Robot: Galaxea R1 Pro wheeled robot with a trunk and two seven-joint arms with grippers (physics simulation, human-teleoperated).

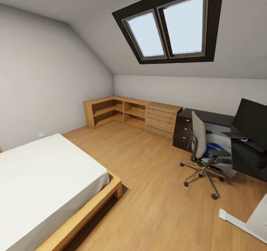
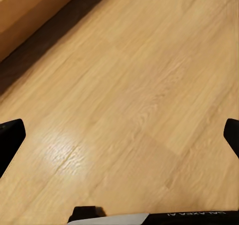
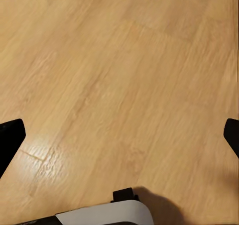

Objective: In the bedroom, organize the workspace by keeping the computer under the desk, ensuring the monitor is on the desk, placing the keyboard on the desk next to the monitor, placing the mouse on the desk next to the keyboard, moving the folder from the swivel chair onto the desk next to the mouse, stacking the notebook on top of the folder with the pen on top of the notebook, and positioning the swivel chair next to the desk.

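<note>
The black desk (image 1: 206,116) stands at the right of the head view, across the room. On its right wing are the wide black monitor (image 1: 253,120) and, in front of it, the keyboard (image 1: 234,134). The grey swivel chair (image 1: 199,137) faces the desk, with the blue folder (image 1: 213,147) lying on its seat. A light grey box, the computer (image 1: 221,129), shows under the desk behind the chair. Mouse, notebook and pen are too small to make out. My left gripper (image 2: 119,135) and right gripper (image 3: 119,135) hang open over bare wooden floor, holding nothing.
A white bed (image 1: 40,177) on a wooden frame takes up the near left. A light wooden shelf and drawer cabinet (image 1: 133,114) runs along the far wall. A white leg and foot stand at the lower right. Wood floor (image 1: 148,177) stretches between bed and chair.
</note>
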